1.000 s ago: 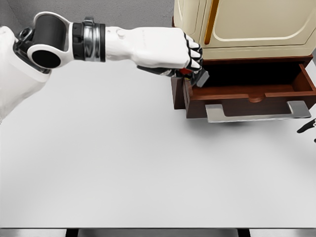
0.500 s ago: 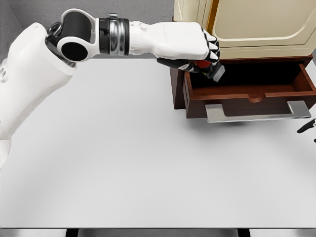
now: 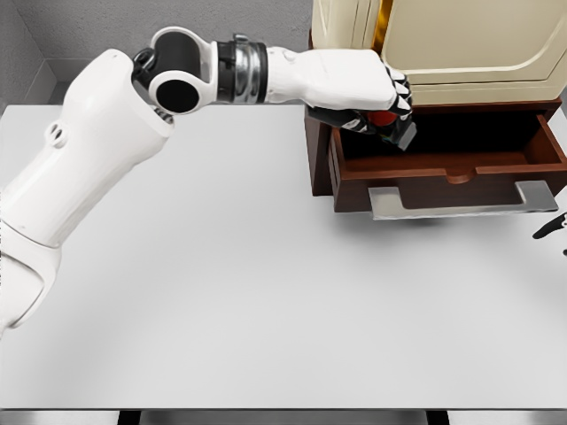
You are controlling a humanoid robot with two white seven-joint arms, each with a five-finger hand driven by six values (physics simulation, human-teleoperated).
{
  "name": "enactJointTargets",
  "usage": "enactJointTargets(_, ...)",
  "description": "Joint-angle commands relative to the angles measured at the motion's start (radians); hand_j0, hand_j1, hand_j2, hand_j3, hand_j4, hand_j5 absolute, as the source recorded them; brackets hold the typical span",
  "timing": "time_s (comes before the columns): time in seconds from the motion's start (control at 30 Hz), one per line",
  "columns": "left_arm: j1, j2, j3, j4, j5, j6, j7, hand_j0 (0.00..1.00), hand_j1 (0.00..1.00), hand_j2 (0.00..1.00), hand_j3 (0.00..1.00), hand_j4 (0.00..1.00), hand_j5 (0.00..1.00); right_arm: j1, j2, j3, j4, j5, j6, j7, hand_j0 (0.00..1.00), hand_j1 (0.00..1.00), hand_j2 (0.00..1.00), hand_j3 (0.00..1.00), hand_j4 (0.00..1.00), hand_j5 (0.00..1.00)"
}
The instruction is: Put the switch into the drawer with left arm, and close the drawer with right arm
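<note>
My left hand (image 3: 376,102) is stretched across the table and hovers over the left part of the open drawer (image 3: 447,168). Its fingers are curled around the switch (image 3: 394,127), a small grey block with a red part showing under the palm. The drawer is dark brown wood with a grey metal handle (image 3: 461,201), pulled out from the base of a cream cabinet (image 3: 443,44). Only the dark fingertips of my right hand (image 3: 551,231) show at the right edge, below the handle's right end.
The white table (image 3: 248,292) spreads in front of the cabinet, and its near edge runs along the bottom of the picture. A grey wall stands behind, at the upper left.
My left arm has reached further right, carrying the switch from the drawer's left front corner to above its interior. The right hand has stayed where it was.
</note>
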Motion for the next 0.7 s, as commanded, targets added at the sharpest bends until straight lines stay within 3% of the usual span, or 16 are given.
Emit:
enactJointTargets(0.0,0.0,-0.009,0.001,0.029,-0.008,0.003,0.001,0.45,0.45,0.45,0.45,0.45,0.45,0.0,-0.001,0.0,0.0,-0.007,0.003,0.0,0.6,0.6,0.6,0.6,0.6,0.6)
enactJointTargets(0.5,0.003,-0.061,-0.006,0.066,-0.028,0.003,0.001,0.46,0.46,0.46,0.46,0.46,0.46,0.003,-0.002,-0.002,0.0,-0.007,0.003,0.0,0.6,0.6,0.6,0.6,0.6,0.6)
enactJointTargets(0.67,0.003,-0.064,-0.006,0.066,-0.023,0.003,0.001,0.56,0.56,0.56,0.56,0.56,0.56,0.003,-0.002,-0.003,0.0,-0.007,0.003,0.0,0.6,0.6,0.6,0.6,0.6,0.6)
